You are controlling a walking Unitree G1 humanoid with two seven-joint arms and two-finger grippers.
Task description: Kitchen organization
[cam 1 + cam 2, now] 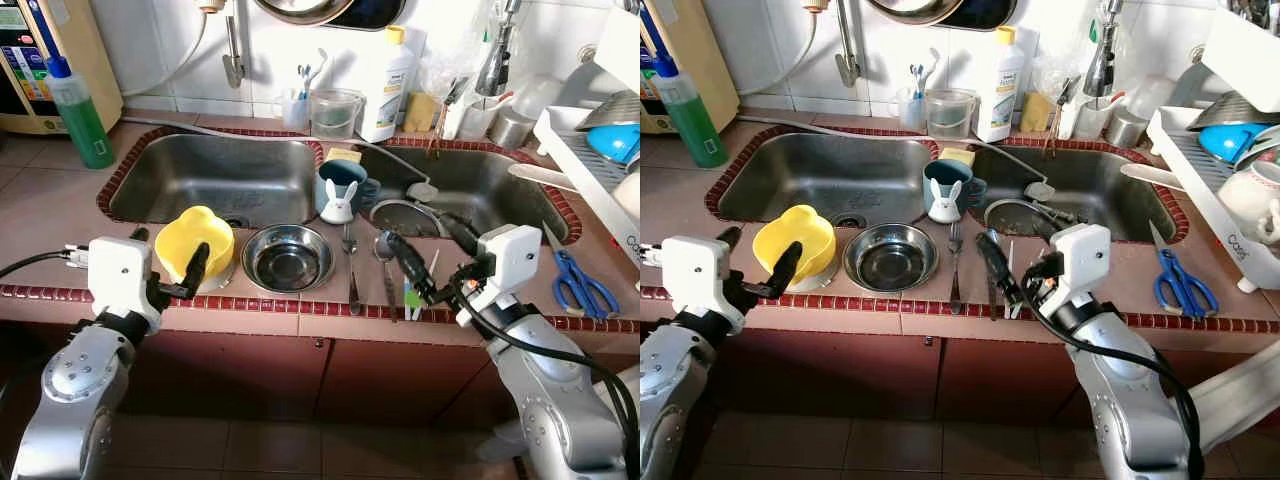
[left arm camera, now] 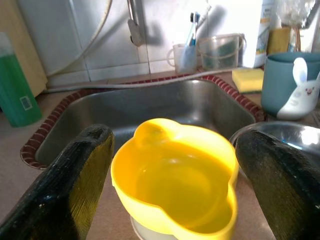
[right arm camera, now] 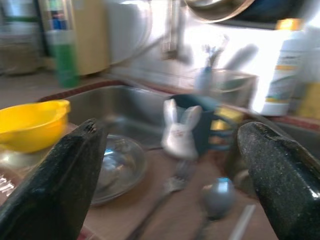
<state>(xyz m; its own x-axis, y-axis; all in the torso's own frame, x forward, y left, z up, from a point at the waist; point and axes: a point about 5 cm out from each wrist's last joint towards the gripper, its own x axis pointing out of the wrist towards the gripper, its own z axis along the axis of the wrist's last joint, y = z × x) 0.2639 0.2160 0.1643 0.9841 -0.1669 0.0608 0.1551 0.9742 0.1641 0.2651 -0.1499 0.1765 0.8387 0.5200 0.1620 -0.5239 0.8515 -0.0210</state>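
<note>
A tiled kitchen bench [image 1: 60, 215] with a double steel sink [image 1: 215, 175] is lying below me. My left hand [image 1: 170, 265] is hovering at the bench's front edge, fingers spread and released around the yellow bowl [image 1: 193, 240], not touching it. A steel bowl [image 1: 288, 258] is sitting just beside it, a blue rabbit mug [image 1: 342, 192] on the divider behind. My right hand [image 1: 428, 255] is hanging open and empty over the fork [image 1: 349, 262] and spoon [image 1: 385, 258] near the front edge. Blue scissors [image 1: 578, 282] are lying toward the right end.
</note>
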